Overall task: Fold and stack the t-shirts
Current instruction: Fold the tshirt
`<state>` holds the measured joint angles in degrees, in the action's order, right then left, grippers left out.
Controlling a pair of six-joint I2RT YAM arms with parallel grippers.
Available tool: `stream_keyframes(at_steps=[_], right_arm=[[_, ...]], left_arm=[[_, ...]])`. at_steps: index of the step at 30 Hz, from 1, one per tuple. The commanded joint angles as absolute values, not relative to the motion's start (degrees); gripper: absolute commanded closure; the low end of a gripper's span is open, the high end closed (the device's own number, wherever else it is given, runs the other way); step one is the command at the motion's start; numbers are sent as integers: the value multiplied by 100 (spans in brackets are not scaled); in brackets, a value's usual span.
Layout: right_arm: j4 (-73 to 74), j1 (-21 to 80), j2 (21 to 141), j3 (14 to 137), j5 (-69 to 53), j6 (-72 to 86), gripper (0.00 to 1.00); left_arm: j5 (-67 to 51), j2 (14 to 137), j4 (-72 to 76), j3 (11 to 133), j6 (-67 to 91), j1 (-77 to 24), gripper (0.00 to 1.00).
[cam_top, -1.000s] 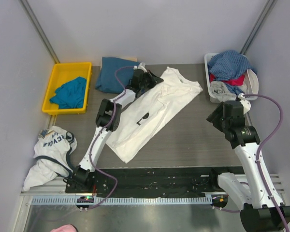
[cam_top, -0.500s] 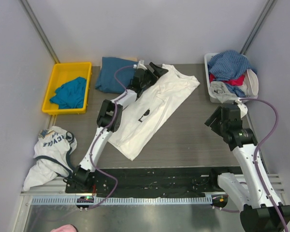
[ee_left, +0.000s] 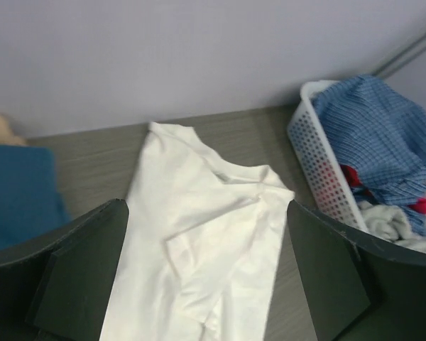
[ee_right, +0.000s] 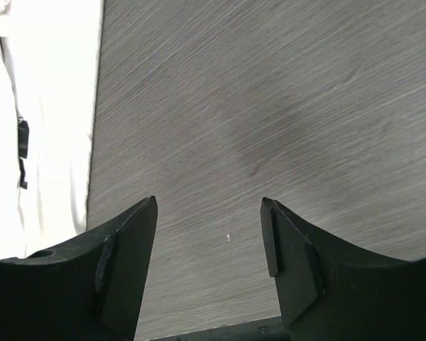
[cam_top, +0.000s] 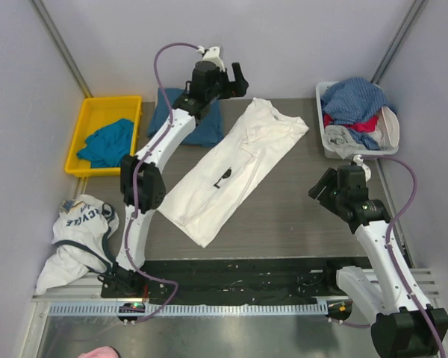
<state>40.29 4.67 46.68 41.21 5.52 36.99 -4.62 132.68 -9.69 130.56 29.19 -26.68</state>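
Seeing soft white tee (cam_top: 228,170) lying creased and folded lengthwise across my woodgrain bench (cam_top: 299,201); left gripper (cam_top: 237,78) jaws wide, empty; right gripper (ee_right: 209,234) jaws parted, empty.

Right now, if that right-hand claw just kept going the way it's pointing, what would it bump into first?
Most likely the bare table: the open right gripper points down at wood, with the white t-shirt off to its side.

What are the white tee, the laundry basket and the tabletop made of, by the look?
White tee: soft matte knit, likely cotton; it creases and folds limply.
Laundry basket: white rigid plastic, judging by the perforated moulded wall.
Tabletop: grey wood-grain surface, matte; laminate or real wood can't be told.
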Motion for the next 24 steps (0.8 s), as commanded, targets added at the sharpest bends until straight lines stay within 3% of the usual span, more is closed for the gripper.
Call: stream_keyframes(at_steps=[1, 4, 8, 11, 18, 24], right_arm=[[3490, 614, 4885, 3912, 79, 3674, 32], [3086, 1017, 5166, 3692, 60, 3980, 32], [2550, 2903, 5902, 3770, 1106, 4543, 31], [2172, 3749, 6597, 4007, 1353, 5070, 32], [1047, 4762, 7363, 3832, 1617, 6152, 32], [133, 5159, 8129, 3876, 1433, 6521, 32]], left_arm=[[1098, 12440, -2312, 11950, 1486, -2672, 0], [1625, 11841, -2136, 10659, 1415, -2672, 0], [1968, 10814, -2118, 9357, 1511, -2672, 0], [1907, 10364, -2066, 8529, 1617, -2681, 0], [1881, 9423, -1977, 7489, 1644, -2681, 0], [1819, 9229, -2065, 7356, 1617, -2681, 0]])
